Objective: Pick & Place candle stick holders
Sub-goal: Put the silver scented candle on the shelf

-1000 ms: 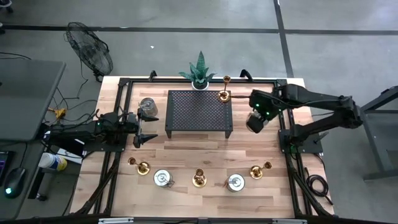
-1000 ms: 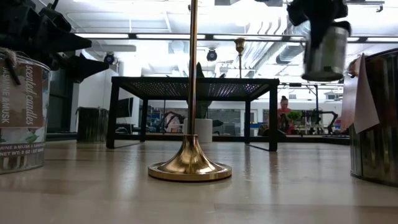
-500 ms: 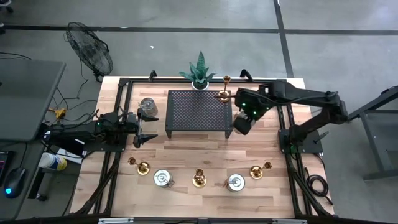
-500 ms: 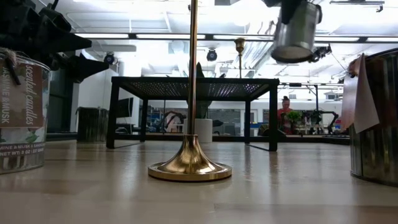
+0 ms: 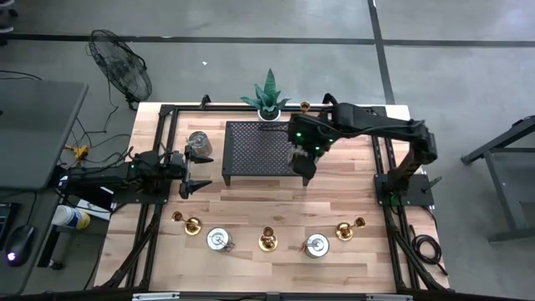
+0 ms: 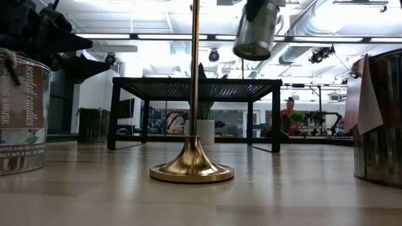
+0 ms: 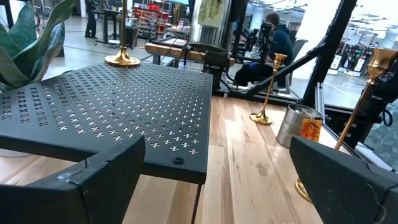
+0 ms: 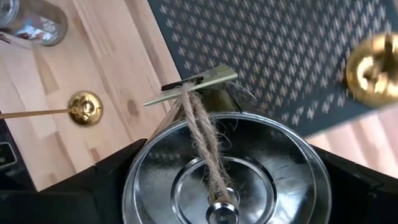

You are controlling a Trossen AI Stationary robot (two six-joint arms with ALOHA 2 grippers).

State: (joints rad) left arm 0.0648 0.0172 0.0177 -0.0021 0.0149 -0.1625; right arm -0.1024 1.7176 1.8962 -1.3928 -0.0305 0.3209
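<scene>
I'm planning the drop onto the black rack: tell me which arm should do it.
Right. The right gripper already holds a silvery tin holder above the rack near its right edge, while the left gripper waits open and empty left of it.

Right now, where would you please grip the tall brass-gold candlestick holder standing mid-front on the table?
Take the brass-gold candlestick holder on its slim upright stem, above the flared round base, probably coming down from above with a finger on either side. The base looks too wide and low to pinch.

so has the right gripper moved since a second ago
Yes. The right gripper, shut on a silver tin, has swung toward the left arm's side, from beside the black rack to above its right edge.
</scene>
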